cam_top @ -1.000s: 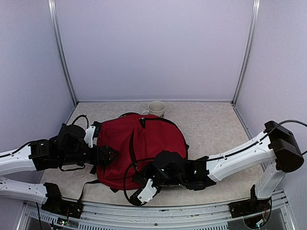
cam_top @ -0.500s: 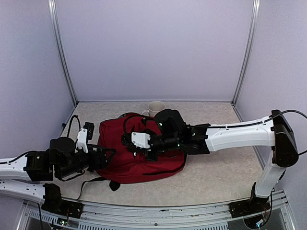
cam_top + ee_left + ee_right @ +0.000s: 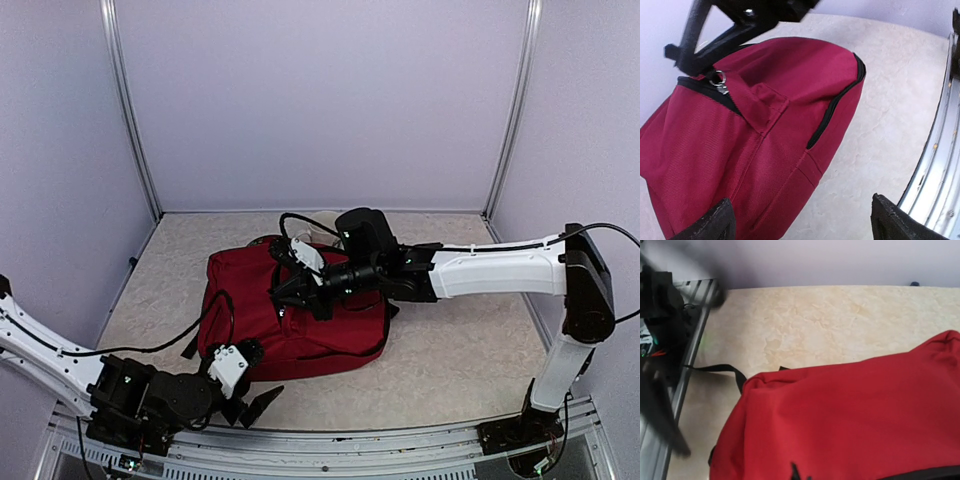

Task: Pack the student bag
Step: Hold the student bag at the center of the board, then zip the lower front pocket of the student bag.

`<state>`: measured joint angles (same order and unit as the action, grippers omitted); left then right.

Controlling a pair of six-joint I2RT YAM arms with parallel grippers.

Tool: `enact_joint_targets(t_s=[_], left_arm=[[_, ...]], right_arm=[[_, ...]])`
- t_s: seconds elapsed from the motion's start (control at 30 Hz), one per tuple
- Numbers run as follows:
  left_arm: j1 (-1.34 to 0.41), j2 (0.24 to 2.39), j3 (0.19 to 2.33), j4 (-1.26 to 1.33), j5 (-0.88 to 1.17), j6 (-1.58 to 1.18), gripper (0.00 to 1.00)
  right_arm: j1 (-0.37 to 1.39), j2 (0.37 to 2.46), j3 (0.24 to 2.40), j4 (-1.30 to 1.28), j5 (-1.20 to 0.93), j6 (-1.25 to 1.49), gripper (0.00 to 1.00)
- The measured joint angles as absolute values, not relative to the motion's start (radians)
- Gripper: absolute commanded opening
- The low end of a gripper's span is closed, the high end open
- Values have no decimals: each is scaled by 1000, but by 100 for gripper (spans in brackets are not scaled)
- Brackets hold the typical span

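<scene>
Student bag (image 3: 300, 330), dark red with black zips, lies flat near the middle of the table (image 3: 450, 330), a little toward 9 o'clock in the top view. One black strap (image 3: 215, 320) loops off its 9 o'clock side. In the left wrist view a black zipper (image 3: 835, 107) runs down one rounded corner, and a metal zip pull (image 3: 718, 80) hangs at a sewn tab on the upper face.

Over the bag's 12 o'clock part sits the right gripper (image 3: 288, 290), its arm reaching in from 3 o'clock. Its jaws are fully closed. In the left wrist view the dark fingers end right at the zip pull, but whether they pinch it cannot be told. The right wrist view shows red fabric, mottled beige tabletop and a blurred dark shape at 9 o'clock.

At the bag's 7 o'clock corner, close to the near edge, is the left gripper (image 3: 250, 408). Its fingertips (image 3: 710, 225) stand wide apart with nothing between them, pointing at the bag without touching it. A metal rail (image 3: 935, 150) runs along the table edge beside it.
</scene>
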<state>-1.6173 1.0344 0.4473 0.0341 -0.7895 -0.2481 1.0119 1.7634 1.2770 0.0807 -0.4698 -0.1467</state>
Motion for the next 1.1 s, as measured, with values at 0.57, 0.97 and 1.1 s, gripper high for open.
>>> enact_joint_targets(t_s=[0.57, 0.97, 1.1], left_arm=[[-1546, 1539, 497, 319, -1053, 337, 73], [-1518, 1702, 613, 376, -1159, 458, 0], [-1524, 1698, 614, 349, -1157, 432, 0]], right_arm=[[959, 1846, 1282, 239, -548, 104, 0], [923, 1899, 1293, 309, -537, 176, 0], [886, 1971, 1368, 341, -513, 219, 0]])
